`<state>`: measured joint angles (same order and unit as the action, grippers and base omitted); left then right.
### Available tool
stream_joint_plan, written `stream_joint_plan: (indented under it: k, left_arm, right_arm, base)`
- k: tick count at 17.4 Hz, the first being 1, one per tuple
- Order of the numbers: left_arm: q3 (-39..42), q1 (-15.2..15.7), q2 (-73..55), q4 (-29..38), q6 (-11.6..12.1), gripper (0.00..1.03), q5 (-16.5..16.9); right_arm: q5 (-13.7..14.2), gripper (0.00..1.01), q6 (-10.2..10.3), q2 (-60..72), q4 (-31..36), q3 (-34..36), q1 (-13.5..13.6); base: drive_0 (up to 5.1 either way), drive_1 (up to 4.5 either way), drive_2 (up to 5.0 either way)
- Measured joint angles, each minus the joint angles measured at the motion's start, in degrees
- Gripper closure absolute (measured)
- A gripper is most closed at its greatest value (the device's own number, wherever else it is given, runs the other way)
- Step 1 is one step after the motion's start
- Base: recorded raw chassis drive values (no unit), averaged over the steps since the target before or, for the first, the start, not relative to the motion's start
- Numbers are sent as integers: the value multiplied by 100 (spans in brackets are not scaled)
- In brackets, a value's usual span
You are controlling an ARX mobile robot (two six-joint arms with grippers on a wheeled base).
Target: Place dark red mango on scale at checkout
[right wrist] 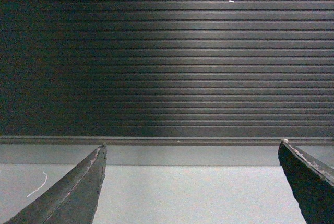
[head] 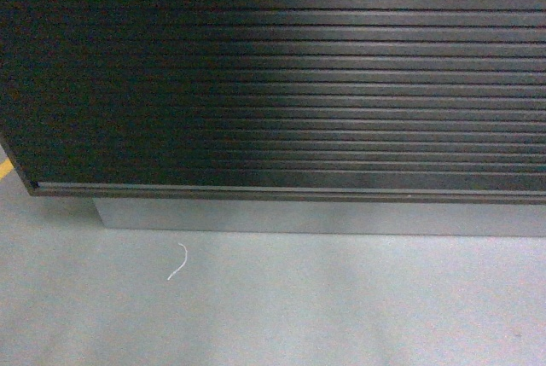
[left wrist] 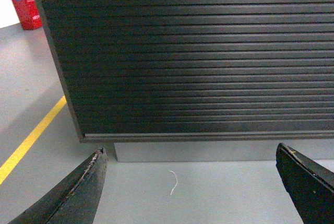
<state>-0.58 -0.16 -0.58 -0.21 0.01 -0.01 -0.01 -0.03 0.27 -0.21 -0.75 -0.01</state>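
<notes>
**Facing the counter front, with the mango and scale out of sight**

We stand close before the checkout point(head: 281, 76) and see only its ribbed dark front panel, with the grey plinth point(head: 316, 217) under it and the grey floor point(head: 273, 315) below. The flat top of the counter is not in any view, so we cannot tell where the dark red mango or the scale is. Our left gripper point(left wrist: 193, 182) is spread wide and holds nothing, and our right gripper point(right wrist: 193, 182) is also spread wide and empty; both point at the lower panel. A thin white thread point(head: 178, 261) lies on the floor, and a yellow line point(left wrist: 32, 138) runs at the left. We judge that nothing of the task is done: the fruit must be found, grasped and put on the scale
</notes>
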Motion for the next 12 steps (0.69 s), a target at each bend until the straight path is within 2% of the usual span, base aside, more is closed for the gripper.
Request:
stream_joint_plan:
  k: [12]
  left_arm:
    - [0, 0, 0, 0, 0, 5, 0]
  right_arm:
    - [-2, 3, 0, 0, -2, 0, 0]
  base:
    - [-9, 208, -226]
